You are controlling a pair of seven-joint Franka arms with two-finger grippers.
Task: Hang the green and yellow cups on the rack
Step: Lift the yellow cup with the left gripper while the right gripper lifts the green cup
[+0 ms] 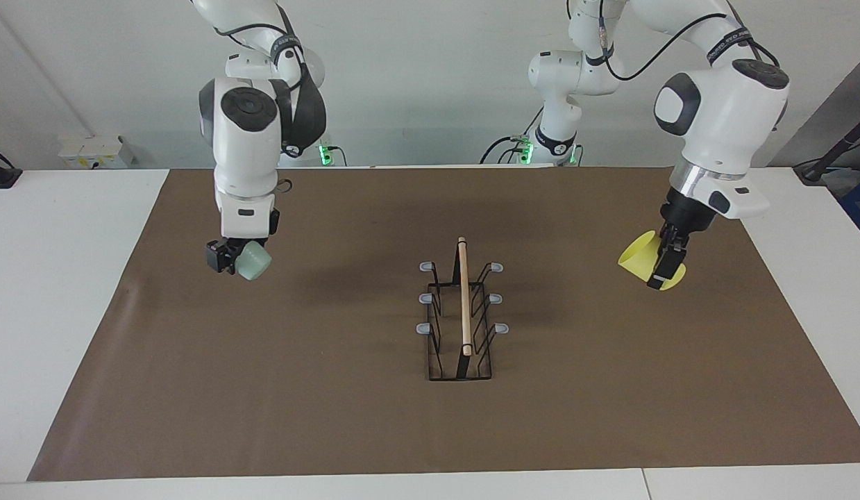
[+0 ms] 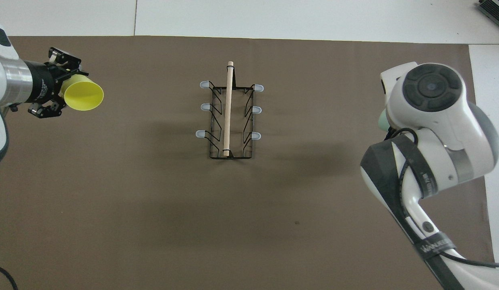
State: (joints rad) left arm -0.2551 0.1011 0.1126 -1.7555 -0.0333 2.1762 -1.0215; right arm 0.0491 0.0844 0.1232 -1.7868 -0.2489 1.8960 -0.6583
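Note:
The black wire rack [image 1: 463, 326] with its wooden dowel and grey-tipped pegs stands at the middle of the brown mat; it also shows in the overhead view [image 2: 229, 121]. All its pegs are bare. My left gripper [image 1: 662, 274] is shut on the yellow cup [image 1: 639, 260] [image 2: 83, 96] and holds it tilted in the air over the mat toward the left arm's end, mouth turned toward the rack. My right gripper [image 1: 230, 260] is shut on the pale green cup [image 1: 255, 262] in the air over the mat toward the right arm's end. In the overhead view only a sliver of the green cup [image 2: 382, 121] shows beside the right arm.
The brown mat [image 1: 332, 417] covers most of the white table [image 1: 55, 292]. A white box [image 1: 96, 151] sits at the table's edge nearest the robots, at the right arm's end. A small dark speck [image 2: 297, 222] lies on the mat.

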